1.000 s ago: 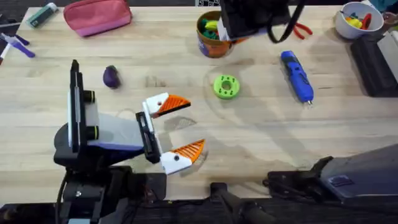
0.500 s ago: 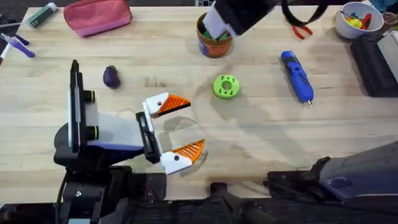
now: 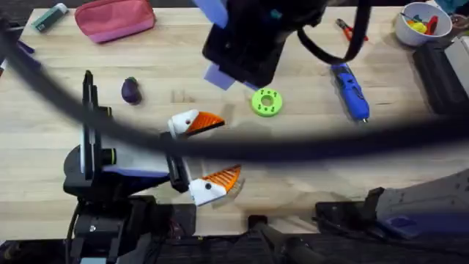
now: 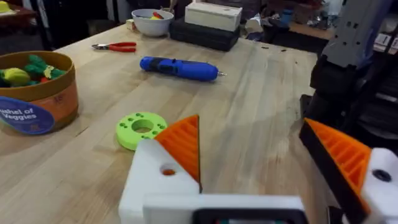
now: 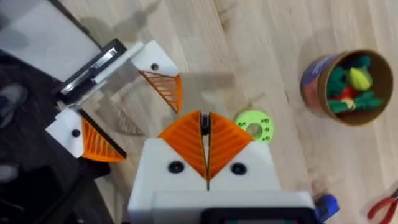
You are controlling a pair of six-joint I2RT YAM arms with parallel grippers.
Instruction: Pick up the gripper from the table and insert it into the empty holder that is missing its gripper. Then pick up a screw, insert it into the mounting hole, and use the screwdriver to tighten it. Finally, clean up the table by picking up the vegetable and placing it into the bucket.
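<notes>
Starting at the left edge of the worktop (image 3: 293, 192), you are looking at the vegetable (image 3: 130, 90). It is lying alone on bare wood between the far-left corner and the left arm, apart from everything else. I am judging it to be a light, hard, glossy toy, rounded enough to roll or squirt out of a pinch. You are best taking it across the fat middle of the body, not by the darker cap.

Right of it, the left pincer (image 3: 229, 147) is lying low toward the near edge, jaws apart and holding nothing. Each white block is carrying its ribbed orange wedge, so the finger-fitting step is looking done to me.

Toward the middle, a green ring-shaped disc (image 3: 266, 102) with small holes is sitting flat. The right arm is hanging high over that area, and the right pincer (image 5: 205, 127) is showing its two orange wedges pressed together on a small black screw.

The bucket (image 5: 345, 84) is standing beyond the disc toward the far edge. It is round and thin-walled, with a printed blue band and yellow and green toy food heaped inside. Its mouth is open for a drop from above.

Further right, the screwdriver (image 3: 349, 89) is lying with its thin metal tip toward the near edge. I am reading the barrel as smooth, stiff and heavier than the toy, so you are wanting a mid-barrel hold. Red-handled pliers (image 4: 115, 46) and a white bowl (image 3: 416, 26) are sitting by the far-right corner.
</notes>
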